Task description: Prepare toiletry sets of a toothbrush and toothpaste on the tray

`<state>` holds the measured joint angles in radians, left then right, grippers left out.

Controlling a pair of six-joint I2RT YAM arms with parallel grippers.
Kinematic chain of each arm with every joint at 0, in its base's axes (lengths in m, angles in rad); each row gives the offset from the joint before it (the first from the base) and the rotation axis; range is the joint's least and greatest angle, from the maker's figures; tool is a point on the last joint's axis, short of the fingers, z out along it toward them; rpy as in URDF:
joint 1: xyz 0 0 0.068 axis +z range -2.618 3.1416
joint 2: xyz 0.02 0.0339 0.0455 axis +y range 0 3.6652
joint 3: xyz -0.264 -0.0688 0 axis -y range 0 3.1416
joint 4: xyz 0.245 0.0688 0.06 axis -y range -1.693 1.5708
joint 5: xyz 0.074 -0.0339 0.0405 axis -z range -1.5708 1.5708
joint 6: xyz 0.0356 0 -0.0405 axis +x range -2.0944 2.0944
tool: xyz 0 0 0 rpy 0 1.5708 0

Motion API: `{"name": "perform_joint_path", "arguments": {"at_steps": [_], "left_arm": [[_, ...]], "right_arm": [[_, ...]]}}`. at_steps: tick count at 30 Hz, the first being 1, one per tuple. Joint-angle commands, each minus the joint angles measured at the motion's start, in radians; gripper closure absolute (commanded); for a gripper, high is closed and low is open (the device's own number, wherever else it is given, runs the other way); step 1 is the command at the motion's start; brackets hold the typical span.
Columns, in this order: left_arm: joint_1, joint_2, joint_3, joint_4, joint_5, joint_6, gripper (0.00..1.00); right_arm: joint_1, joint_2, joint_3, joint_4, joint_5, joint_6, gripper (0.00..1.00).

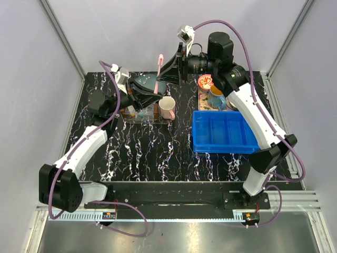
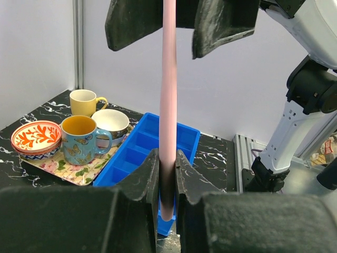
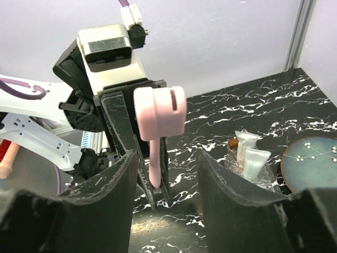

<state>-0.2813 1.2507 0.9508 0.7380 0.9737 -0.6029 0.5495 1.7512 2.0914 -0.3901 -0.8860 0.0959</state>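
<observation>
My left gripper [image 1: 152, 96] is shut on the lower end of the pale-pink toothbrush [image 1: 159, 71] and holds it upright above the table, beside the clear tray [image 1: 138, 115]. In the left wrist view the toothbrush [image 2: 168, 105] rises from between my shut left gripper [image 2: 167, 163]. My right gripper [image 1: 165, 74] is open, with a finger [image 2: 221, 26] on each side of the stick near its top, not touching. In the right wrist view the toothbrush head [image 3: 160, 110] stands between my open right gripper [image 3: 166, 158]. Two white toothpaste tubes [image 3: 250, 155] stand in the tray [image 3: 266, 182].
A pink mug [image 1: 167, 107] stands right of the clear tray, with a dark plate [image 1: 143, 83] behind it. A blue bin [image 1: 224, 132] lies to the right. A patterned tray [image 2: 58, 168] with mugs and bowls sits behind the bin.
</observation>
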Motion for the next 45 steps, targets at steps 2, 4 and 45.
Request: {"name": "perform_joint_path", "arguments": {"at_steps": [2,4,45], "left_arm": [[0.002,0.012,-0.004,0.081,0.028,-0.015,1.00],[0.002,0.013,-0.006,0.086,0.030,-0.018,1.00],[0.274,-0.169,0.091,-0.566,0.010,0.414,0.09]], "right_arm": [[0.023,0.014,0.062,0.039,-0.037,0.019,0.51],[0.024,0.021,0.071,0.037,-0.036,0.019,0.55],[0.024,0.194,0.115,0.022,0.177,-0.231,1.00]]}}
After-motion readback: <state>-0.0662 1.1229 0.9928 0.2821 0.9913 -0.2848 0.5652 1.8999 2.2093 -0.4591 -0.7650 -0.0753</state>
